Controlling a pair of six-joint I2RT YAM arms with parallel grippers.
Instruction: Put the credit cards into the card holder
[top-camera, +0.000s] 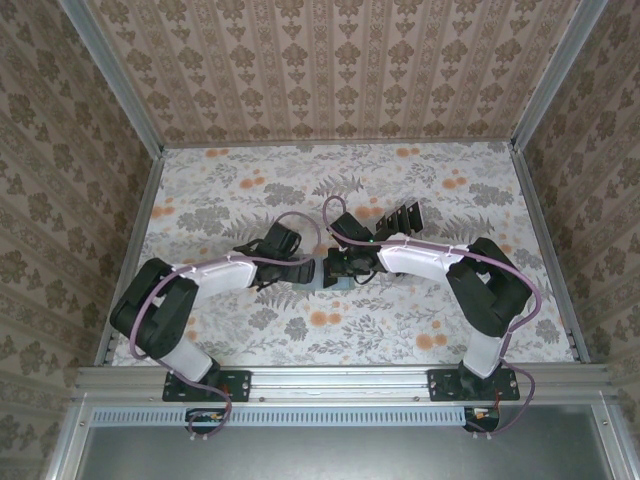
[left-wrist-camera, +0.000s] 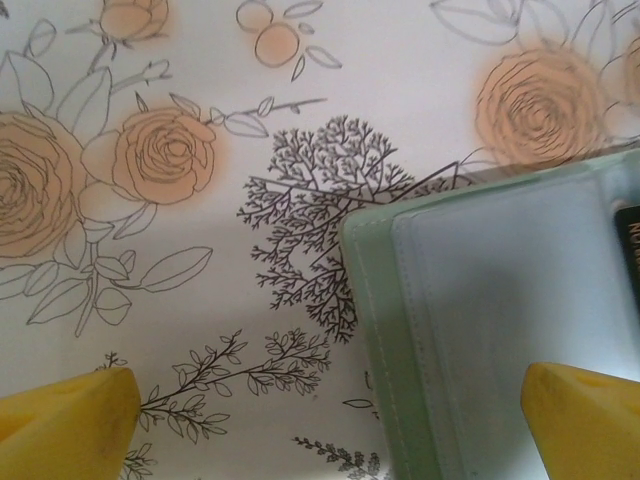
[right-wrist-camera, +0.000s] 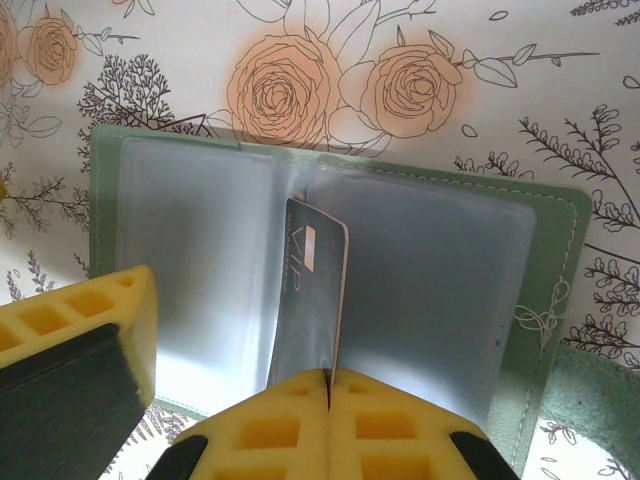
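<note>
The table top (top-camera: 400, 330) is covered in a pale sheet printed with orange roses and grey foliage, evenly lit, with only soft shadows. The walls (top-camera: 340, 60) on the left, right and far sides carry beige-brown damask wallpaper in vertical stripes, and bare aluminium posts (top-camera: 112, 80) stand at the far corners. An aluminium rail (top-camera: 340, 381) runs along the near edge, with a grey panel (top-camera: 340, 452) just nearer.

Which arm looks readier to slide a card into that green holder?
The right arm: its jaws are shut on a credit card held edge-on over the open card holder. The left arm's jaws stand open and empty at the holder's edge.
</note>
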